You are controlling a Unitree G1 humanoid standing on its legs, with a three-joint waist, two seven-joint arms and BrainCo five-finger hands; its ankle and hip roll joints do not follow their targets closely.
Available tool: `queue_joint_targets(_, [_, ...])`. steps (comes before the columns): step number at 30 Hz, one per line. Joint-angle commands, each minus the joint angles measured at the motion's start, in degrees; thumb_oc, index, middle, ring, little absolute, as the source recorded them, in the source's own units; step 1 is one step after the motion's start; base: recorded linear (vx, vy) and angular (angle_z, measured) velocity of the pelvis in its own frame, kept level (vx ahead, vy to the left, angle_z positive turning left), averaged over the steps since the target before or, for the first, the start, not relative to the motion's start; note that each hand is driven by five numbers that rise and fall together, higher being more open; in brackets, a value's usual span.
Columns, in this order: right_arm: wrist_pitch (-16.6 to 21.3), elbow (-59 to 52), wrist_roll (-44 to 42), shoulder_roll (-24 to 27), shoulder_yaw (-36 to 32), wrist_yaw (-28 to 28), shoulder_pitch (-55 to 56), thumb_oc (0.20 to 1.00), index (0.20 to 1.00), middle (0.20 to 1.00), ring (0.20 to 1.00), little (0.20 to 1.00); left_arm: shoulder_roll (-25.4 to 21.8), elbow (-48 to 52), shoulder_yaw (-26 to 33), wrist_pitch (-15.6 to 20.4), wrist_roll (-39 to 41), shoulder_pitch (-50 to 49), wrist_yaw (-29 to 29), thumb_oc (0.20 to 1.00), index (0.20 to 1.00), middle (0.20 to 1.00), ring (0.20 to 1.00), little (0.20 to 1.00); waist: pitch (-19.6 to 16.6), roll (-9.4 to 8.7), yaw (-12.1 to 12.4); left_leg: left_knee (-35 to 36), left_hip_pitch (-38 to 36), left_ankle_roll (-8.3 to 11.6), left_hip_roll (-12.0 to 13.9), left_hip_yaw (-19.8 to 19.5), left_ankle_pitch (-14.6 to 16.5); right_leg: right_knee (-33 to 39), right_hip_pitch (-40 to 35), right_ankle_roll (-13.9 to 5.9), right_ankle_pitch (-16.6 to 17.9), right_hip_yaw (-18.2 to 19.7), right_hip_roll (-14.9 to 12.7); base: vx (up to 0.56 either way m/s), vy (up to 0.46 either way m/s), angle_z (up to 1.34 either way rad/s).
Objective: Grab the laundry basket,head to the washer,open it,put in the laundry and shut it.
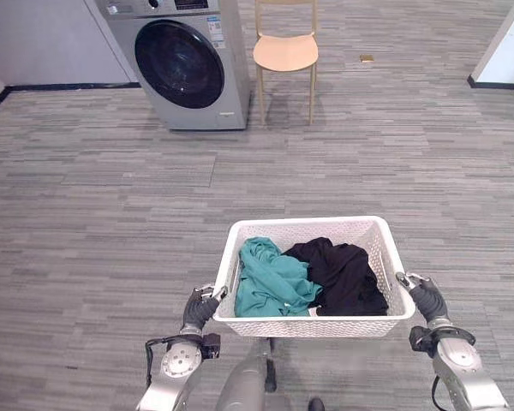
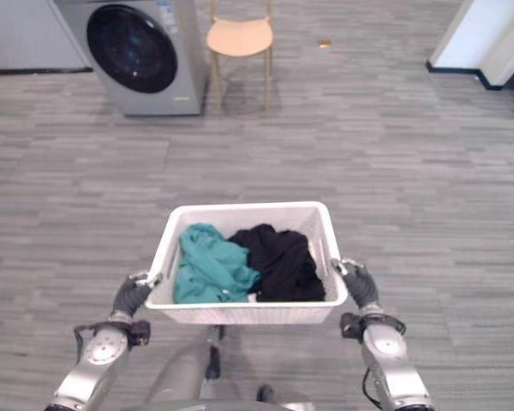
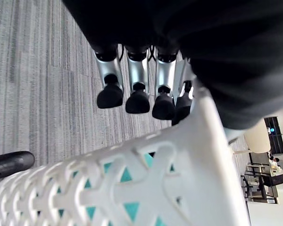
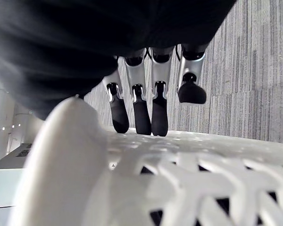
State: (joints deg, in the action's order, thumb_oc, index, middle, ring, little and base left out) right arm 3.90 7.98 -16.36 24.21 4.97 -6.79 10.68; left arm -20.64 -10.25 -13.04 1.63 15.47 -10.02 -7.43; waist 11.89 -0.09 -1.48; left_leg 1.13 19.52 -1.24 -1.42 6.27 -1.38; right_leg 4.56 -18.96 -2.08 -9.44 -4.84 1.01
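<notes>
Gripping the laundry basket (image 1: 313, 325) by its ends, both hands' fingers (image 3: 137, 94) curl over the rim, long axis crosswise.

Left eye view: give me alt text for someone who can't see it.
Both hands, left hand and right hand, grip the rim of a white laundry basket holding a teal garment and a black garment. Across the grey floor stand a closed washer and a wooden chair.

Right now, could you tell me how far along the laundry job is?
Done: the laundry basket is grabbed, left hand and right hand curled on its side rims, a teal garment and a black garment inside. In hand: carrying it over the grey floor. Left: reaching the washer far ahead, whose door looks closed, then opening, loading and shutting it.
</notes>
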Motion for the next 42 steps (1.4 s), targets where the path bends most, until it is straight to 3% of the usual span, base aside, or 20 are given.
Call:
queue_joint_targets(1, [5.0, -6.7, -1.6, -3.4, 1.2, 3.1, -2.9, 0.2, 0.2, 0.2, 0.2, 0.2, 0.6, 9.2, -2.1, 5.9, 0.0, 3.6, 3.6, 0.2, 0.2, 0.2, 0.2, 0.2, -2.9, -0.92, 1.1, 0.3, -7.6, 4.71, 2.9, 0.2, -5.1, -5.1, 5.7, -3.46, -2.8, 2.4, -4.1, 0.37, 0.163, -0.42])
queue_joint_targets(2, [5.0, -6.7, -1.6, -3.4, 1.2, 3.1, -2.8, 0.2, 0.2, 0.2, 0.2, 0.2, 0.5, 9.2, -2.1, 5.9, 0.0, 3.6, 3.6, 0.2, 0.2, 0.2, 0.2, 0.2, -2.9, -1.06, 1.2, 0.0, -7.6, 4.67, 2.8, 0.3, -4.9, -5.2, 5.7, -3.51, -2.9, 2.5, -4.2, 0.65, 0.319, -0.27])
queue_joint_targets(4, [5.1, -6.8, -0.5, -4.4, 2.5, 3.6, -3.5, 0.2, 0.2, 0.2, 0.2, 0.2, -0.4, 9.0, -2.3, 6.2, -0.5, 4.3, 2.9, 0.2, 0.2, 0.2, 0.2, 0.2, -3.7, -2.49, 0.9, -3.0, -9.5, 2.43, 1.3, 2.3, -1.6, -15.2, 8.9, -6.43, 1.2, 4.1, -8.1, 0.47, 0.264, -0.31])
queue_joint_targets(7, [5.2, -7.6, 0.1, -5.4, 3.2, 3.9, -4.1, 0.2, 0.2, 0.2, 0.2, 0.2, -1.6, 9.0, -2.0, 6.4, -1.2, 4.9, 2.2, 0.2, 0.2, 0.2, 0.2, 0.2, -3.7, -2.37, -0.1, -2.6, -13.0, 0.95, 0.9, 3.0, 0.8, -24.4, 15.1, -6.65, 6.5, 6.4, -7.4, 0.3, 0.142, -0.39])
queue_joint_targets(9, [5.2, -7.6, 0.0, -5.7, 3.5, 4.0, -4.3, 0.2, 0.2, 0.2, 0.2, 0.2, -1.7, 8.9, -1.7, 6.6, -1.3, 5.0, 1.9, 0.2, 0.2, 0.2, 0.2, 0.2, -3.7, -2.09, -0.5, -2.0, -14.9, 0.59, 0.8, 3.1, 1.8, -25.4, 17.2, -6.42, 6.7, 6.5, -6.8, 0.22, 0.077, -0.02])
queue_joint_targets(12, [4.9, -7.2, -0.3, -6.1, 4.2, 3.9, -5.7, 0.2, 0.2, 0.2, 0.2, 0.2, -1.7, 9.4, -0.5, 6.7, -0.5, 4.5, 1.0, 0.2, 0.2, 0.2, 0.2, 0.2, -3.4, -0.8, -2.2, 0.7, -20.5, 0.29, 0.7, 3.4, 4.3, -19.4, 24.4, -5.29, 4.2, 2.7, -3.9, 0.41, 0.065, 0.07])
queue_joint_targets(14, [4.8, -7.6, -0.8, -6.1, 4.6, 3.8, -6.4, 0.2, 0.2, 0.2, 0.2, 0.2, -1.0, 9.5, 0.4, 6.7, 0.4, 4.3, 0.5, 0.2, 0.2, 0.2, 0.2, 0.2, -2.2, -1.33, -3.7, 1.9, -25.2, 0.47, -0.2, 3.1, 6.4, -8.2, 29.0, -5.8, 6.8, -2.1, -2.4, 0.45, -0.015, -0.54])
queue_joint_targets(17, [5.0, -8.2, -0.8, -6.1, 4.2, 3.8, -6.5, 0.2, 0.2, 0.2, 0.2, 0.2, -0.6, 8.7, 0.8, 7.0, -0.2, 4.9, 0.4, 0.2, 0.2, 0.2, 0.2, 0.2, -1.5, -1.46, -4.5, 2.7, -28.1, 0.91, -0.4, 2.7, 7.8, -3.1, 31.7, -6.91, 8.8, -4.1, -1.5, 0.37, -0.027, 0.04])
queue_joint_targets(19, [5.5, -8.8, -0.6, -6.0, 3.9, 4.1, -6.1, 0.2, 0.2, 0.2, 0.2, 0.2, -0.1, 8.6, 1.0, 7.5, -0.9, 5.5, 0.8, 0.2, 0.2, 0.2, 0.2, 0.2, -1.4, -1.71, -4.8, 2.8, -30.6, 1.4, -0.9, 1.9, 9.7, -1.3, 33.5, -7.39, 9.8, -5.3, -1.6, 0.53, -0.112, 0.32])
queue_joint_targets(20, [5.8, -9.9, -0.6, -5.7, 3.4, 4.8, -4.3, 0.2, 0.2, 0.2, 0.2, 0.2, 0.4, 8.8, 0.2, 7.8, -1.1, 5.3, 1.6, 0.2, 0.2, 0.2, 0.2, 0.2, -2.1, -2.05, -5.5, 1.8, -33.0, 1.27, -1.4, -0.1, 12.6, -1.7, 32.4, -6.53, 10.7, -3.9, -1.8, 0.48, -0.111, 0.3])
queue_joint_targets(23, [5.9, -9.8, -0.8, -5.5, 3.2, 5.0, -3.4, 0.2, 0.2, 0.2, 0.2, 0.2, 1.0, 8.6, -0.5, 8.0, -1.1, 4.8, 1.8, 0.2, 0.2, 0.2, 0.2, 0.2, -3.2, -1.61, -6.0, -0.2, -34.5, 2.16, -0.4, -1.7, 14.4, -3.7, 31.0, -5.34, 11.7, -3.6, -2.3, 0.45, -0.147, 0.62])
queue_joint_targets(26, [6.1, -9.9, -1.1, -4.6, 2.5, 4.6, -2.8, 0.2, 0.2, 0.2, 0.2, 0.2, 1.3, 8.5, -1.5, 7.7, -0.2, 5.1, 2.0, 0.2, 0.2, 0.2, 0.2, 0.2, -4.2, -0.14, -6.9, -11.2, -31.9, 5.88, 3.1, -2.0, 8.6, -5.2, 28.1, -3.12, 11.0, -3.8, -2.0, 0.41, -0.2, 0.68])
queue_joint_targets(27, [6.3, -9.8, -1.4, -4.2, 2.5, 4.4, -2.9, 0.2, 0.2, 0.2, 0.2, 0.2, 1.2, 8.8, -1.6, 7.5, -0.2, 5.1, 1.8, 0.2, 0.2, 0.2, 0.2, 0.2, -4.0, -0.11, -6.8, -17.5, -29.8, 6.99, 3.8, -2.4, 5.4, -4.9, 26.6, -2.13, 10.6, -3.8, -1.8, 0.5, -0.285, 0.56])
queue_joint_targets(28, [5.6, -10.1, -2.2, -3.5, 2.0, 4.2, -2.4, 0.2, 0.2, 0.2, 0.2, 0.2, 0.8, 9.4, -1.4, 7.5, 0.6, 4.9, 2.0, 0.2, 0.2, 0.2, 0.2, 0.2, -3.7, -0.99, -6.3, -24.3, -26.6, 6.76, 5.9, -1.3, 1.0, -4.4, 22.9, -0.39, 8.2, -3.2, -1.3, 0.42, -0.24, 0.19])
queue_joint_targets(31, [5.6, -9.3, -2.1, -2.7, 2.0, 3.6, -2.6, 0.2, 0.2, 0.2, 0.2, 0.2, 1.0, 9.4, -1.7, 7.2, 1.0, 5.0, 2.1, 0.2, 0.2, 0.2, 0.2, 0.2, -3.2, -2.15, -5.2, -27.1, -22.1, 5.09, 5.2, -0.4, 3.5, -3.7, 20.3, 0.26, 6.7, -2.2, -1.9, 0.3, -0.126, -0.09])
queue_joint_targets(34, [5.3, -9.6, -2.0, -2.2, 1.2, 3.2, -3.0, 0.2, 0.2, 0.2, 0.2, 0.2, 1.0, 9.4, -1.7, 6.7, 0.8, 4.7, 2.7, 0.2, 0.2, 0.2, 0.2, 0.2, -2.6, -3.0, -3.6, -20.4, -16.6, 3.53, 3.6, 1.8, 7.2, -3.1, 17.0, -0.51, 4.7, -1.8, -2.7, 0.36, -0.056, -0.26])
queue_joint_targets(36, [5.1, -9.4, -2.2, -2.3, 0.9, 2.9, -3.1, 0.2, 0.2, 0.2, 0.2, 0.2, 1.2, 9.6, -1.6, 6.6, 0.9, 4.3, 2.8, 0.2, 0.2, 0.2, 0.2, 0.2, -2.3, -2.38, -2.5, -12.2, -13.2, 3.78, 3.2, 3.3, 4.4, -2.7, 14.1, -0.83, 3.1, -1.8, -2.2, 0.3, -0.001, -0.02])
queue_joint_targets(37, [5.1, -9.4, -2.2, -2.3, 0.9, 2.9, -3.1, 0.2, 0.2, 0.2, 0.2, 0.2, 1.2, 9.7, -1.6, 6.6, 0.9, 4.2, 2.8, 0.2, 0.2, 0.2, 0.2, 0.2, -2.3, -2.46, -2.5, -11.7, -13.6, 3.77, 3.0, 3.4, 4.2, -2.7, 14.0, -0.86, 3.1, -1.7, -2.3, 0.36, 0.012, -0.07])
queue_joint_targets(38, [5.2, -8.7, -1.7, -2.6, 1.1, 2.6, -3.1, 0.2, 0.2, 0.2, 0.2, 0.2, 1.2, 9.9, -1.2, 6.5, 0.5, 3.8, 2.7, 0.2, 0.2, 0.2, 0.2, 0.2, -2.0, -1.21, -1.4, -4.0, -10.7, 4.74, 2.6, 3.4, -1.5, -2.7, 11.5, -0.77, 1.7, -1.0, -0.8, 0.43, 0.024, -0.16])
queue_joint_targets(42, [5.0, -8.4, -1.1, -3.0, 1.3, 2.5, -3.1, 0.2, 0.2, 0.2, 0.2, 0.2, 1.5, 10.5, -0.9, 6.5, 0.3, 2.9, 2.7, 0.2, 0.2, 0.2, 0.2, 0.2, -1.7, -0.94, 0.1, 3.4, -7.5, 5.24, 2.3, 3.7, -3.6, -3.7, 7.3, -0.86, -1.5, 1.3, -0.6, 0.48, 0.058, -0.28])
